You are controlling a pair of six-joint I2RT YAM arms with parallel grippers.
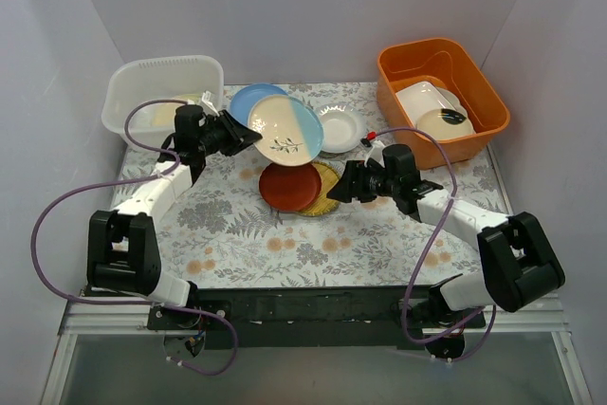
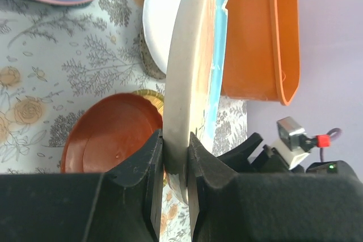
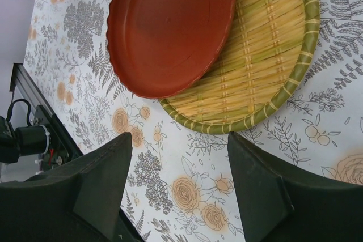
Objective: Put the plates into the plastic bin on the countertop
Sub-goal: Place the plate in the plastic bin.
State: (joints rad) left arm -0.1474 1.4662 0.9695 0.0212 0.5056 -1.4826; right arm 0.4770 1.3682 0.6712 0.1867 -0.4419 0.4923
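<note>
- The countertop (image 1: 247,244) was a flat pale grey surface printed with grey fern leaves and small orange flowers.
- Plain pale walls closed it in on the left, the right and the far side.
- The plastic bin (image 1: 161,92), translucent white with rounded corners and a wide rim, stood at the far left corner.
- An orange tub (image 1: 441,92) stood at the far right, with a white rectangular dish (image 1: 422,100) and a cream dish with a black blob (image 1: 444,122) inside it.
- My left gripper (image 1: 248,137) was clamped on the near-left rim of the cream and pale blue plate (image 1: 286,130).
- That plate was round, one half cream and the other pale blue, with a dark leaf sprig near its middle.
- It hung tilted above the middle of the countertop, to the right of the bin and outside it.
- My left wrist camera saw it edge-on (image 2: 190,83), with a finger pressed on each face of the rim.
- A blue plate (image 1: 248,101) lay behind it, just right of the bin, and a small white scalloped plate (image 1: 340,128) lay to its right.
- A red plate (image 1: 289,187) lay in the middle, overlapping the left side of a yellow woven plate (image 1: 324,192).
- My right gripper (image 1: 340,187) hovered by the near right edge of those two, its jaws spread wide and holding nothing.
</note>
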